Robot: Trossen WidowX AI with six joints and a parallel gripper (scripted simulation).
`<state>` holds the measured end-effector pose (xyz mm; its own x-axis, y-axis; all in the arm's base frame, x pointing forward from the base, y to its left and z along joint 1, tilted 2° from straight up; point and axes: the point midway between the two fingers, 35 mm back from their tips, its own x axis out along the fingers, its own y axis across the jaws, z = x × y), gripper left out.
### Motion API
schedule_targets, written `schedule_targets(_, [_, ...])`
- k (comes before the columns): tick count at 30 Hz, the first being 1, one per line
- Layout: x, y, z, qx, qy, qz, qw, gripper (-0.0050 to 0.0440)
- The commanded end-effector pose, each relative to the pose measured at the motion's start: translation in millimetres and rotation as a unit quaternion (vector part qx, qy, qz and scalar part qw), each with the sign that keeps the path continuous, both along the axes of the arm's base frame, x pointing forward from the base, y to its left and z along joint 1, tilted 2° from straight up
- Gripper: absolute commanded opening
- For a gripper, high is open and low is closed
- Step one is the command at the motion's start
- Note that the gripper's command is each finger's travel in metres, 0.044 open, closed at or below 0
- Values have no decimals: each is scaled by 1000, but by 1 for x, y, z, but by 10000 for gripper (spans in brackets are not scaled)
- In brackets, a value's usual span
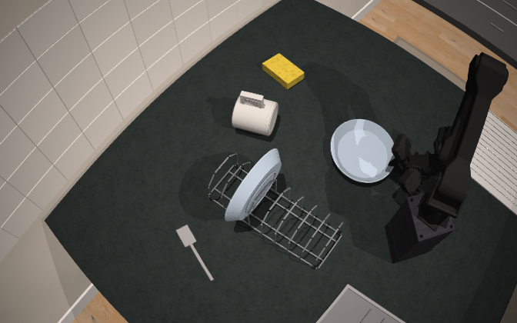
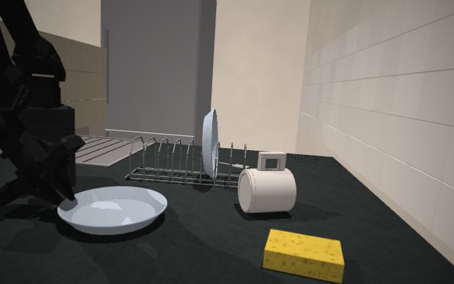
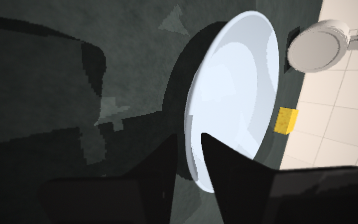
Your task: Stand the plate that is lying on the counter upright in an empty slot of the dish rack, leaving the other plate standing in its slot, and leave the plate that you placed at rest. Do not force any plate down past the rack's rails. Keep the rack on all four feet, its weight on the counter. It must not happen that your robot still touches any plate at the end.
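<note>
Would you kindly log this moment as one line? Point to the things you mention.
gripper (image 1: 391, 163) (image 2: 72, 170) (image 3: 189, 138): partly open at rim | loose plate (image 1: 359, 154) (image 2: 115, 211) (image 3: 232, 85): on counter | other plate (image 1: 251, 186) (image 2: 209, 143): upright in rack (image 1: 287, 249) (image 2: 161, 180)

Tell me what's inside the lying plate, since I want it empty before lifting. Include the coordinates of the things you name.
Nothing loose shows inside the lying plate (image 1: 361, 151) (image 2: 115, 207) (image 3: 230, 85), only glare and shading. Part of its rim is hidden behind the tool (image 1: 392, 163) (image 2: 72, 172) (image 3: 189, 134).

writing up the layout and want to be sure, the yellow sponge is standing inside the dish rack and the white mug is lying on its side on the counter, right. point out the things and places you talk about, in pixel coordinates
Not quite: the sponge (image 1: 282, 71) (image 2: 302, 257) (image 3: 286, 120) lies flat on the counter, away from the dish rack (image 1: 290, 251) (image 2: 186, 183), as the top view shows. The rest stands.
</note>
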<state>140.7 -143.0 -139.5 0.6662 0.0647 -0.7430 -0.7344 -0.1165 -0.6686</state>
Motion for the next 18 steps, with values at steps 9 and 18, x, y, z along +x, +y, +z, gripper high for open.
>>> schedule_targets(9, [2, 0, -2, 1, 1, -1, 1000, 94])
schedule_targets(18, [3, 0, -3, 1, 1, -1, 1000, 94])
